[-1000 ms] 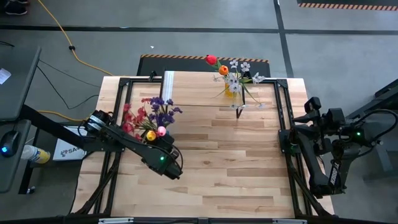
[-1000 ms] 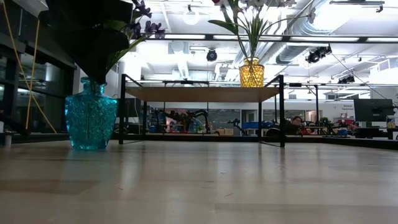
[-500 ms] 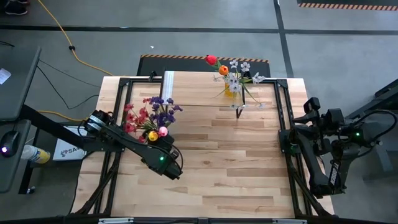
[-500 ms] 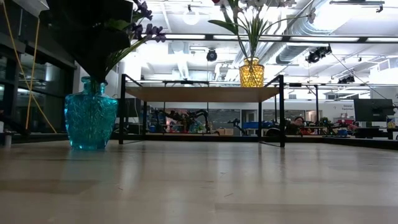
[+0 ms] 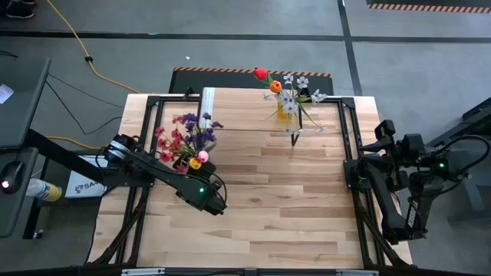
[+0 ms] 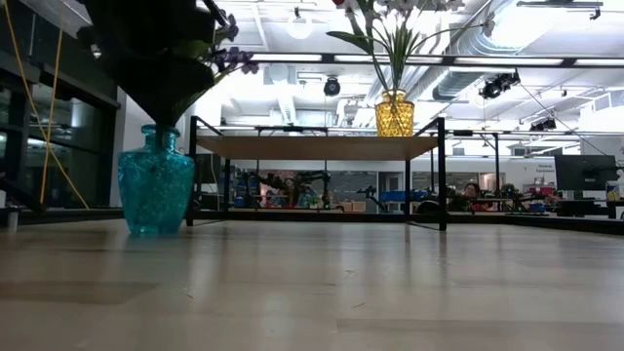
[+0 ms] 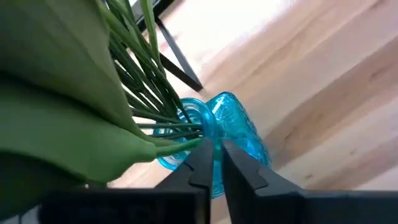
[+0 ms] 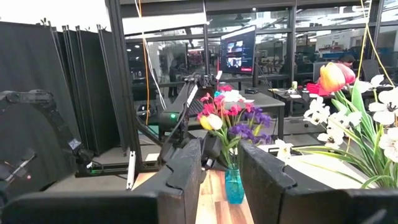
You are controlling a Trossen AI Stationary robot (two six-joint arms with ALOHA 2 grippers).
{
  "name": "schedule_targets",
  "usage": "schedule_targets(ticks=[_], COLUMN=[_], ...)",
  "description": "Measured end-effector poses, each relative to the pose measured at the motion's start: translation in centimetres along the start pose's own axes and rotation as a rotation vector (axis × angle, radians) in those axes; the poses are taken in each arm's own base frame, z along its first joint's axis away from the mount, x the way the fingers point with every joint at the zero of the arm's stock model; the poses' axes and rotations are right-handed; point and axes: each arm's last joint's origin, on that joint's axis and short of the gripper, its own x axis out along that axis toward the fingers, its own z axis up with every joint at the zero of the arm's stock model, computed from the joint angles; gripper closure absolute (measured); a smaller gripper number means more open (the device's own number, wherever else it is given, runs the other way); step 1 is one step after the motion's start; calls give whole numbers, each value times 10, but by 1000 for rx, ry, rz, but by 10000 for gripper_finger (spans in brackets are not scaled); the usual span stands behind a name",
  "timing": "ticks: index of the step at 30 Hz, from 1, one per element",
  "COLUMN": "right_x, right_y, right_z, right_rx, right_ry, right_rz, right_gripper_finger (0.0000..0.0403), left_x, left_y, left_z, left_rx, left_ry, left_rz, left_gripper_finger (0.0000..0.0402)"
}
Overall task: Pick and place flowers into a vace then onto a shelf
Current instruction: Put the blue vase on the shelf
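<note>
At the blue glass vase's rim, left pincer (image 7: pixel 212 163) has fingers nearly closed; flowers (image 5: pixel 186 138) stand upright inside, vase on the tabletop (image 5: pixel 291 207) just before the shelf (image 5: pixel 253 117). Right pincer (image 8: pixel 221 171) waits far off, fingers apart, empty.

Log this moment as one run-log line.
left gripper: nearly closed at rim of blue vase holding flowers | right gripper: open, parked at table's right edge | yellow vase: on shelf

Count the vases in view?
2: a blue vase on the tabletop by the left gripper; a yellow vase on the shelf.
</note>
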Motion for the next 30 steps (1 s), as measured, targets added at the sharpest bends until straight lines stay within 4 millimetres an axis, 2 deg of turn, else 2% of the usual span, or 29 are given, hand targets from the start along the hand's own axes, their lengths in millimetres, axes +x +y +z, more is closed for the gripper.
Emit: schedule_targets(ticks=[6,10,16,23,26,30], right_x=[0,0,0,0,0,0], right_y=[0,0,0,0,0,0], right_z=[0,0,0,0,0,0], right_rx=[4,5,5,5,4,-11], right_ry=[0,0,-4,-7,-7,-9], right_rz=[1,0,-6,-9,-10,-13], right_gripper_finger=[304,304,304,304,304,304], left_x=[8,11,7,-32,-52,-85], left_y=[-9,-13,-12,-5,0,8], left_z=[-4,-7,-5,14,15,12], left_rx=[-14,8,-7,-22,-36,-158], left_ry=[71,98,131,171,173,191], left_rz=[-66,-87,-100,-181,-207,-269], left_gripper_finger=[380,379,338,344,350,353])
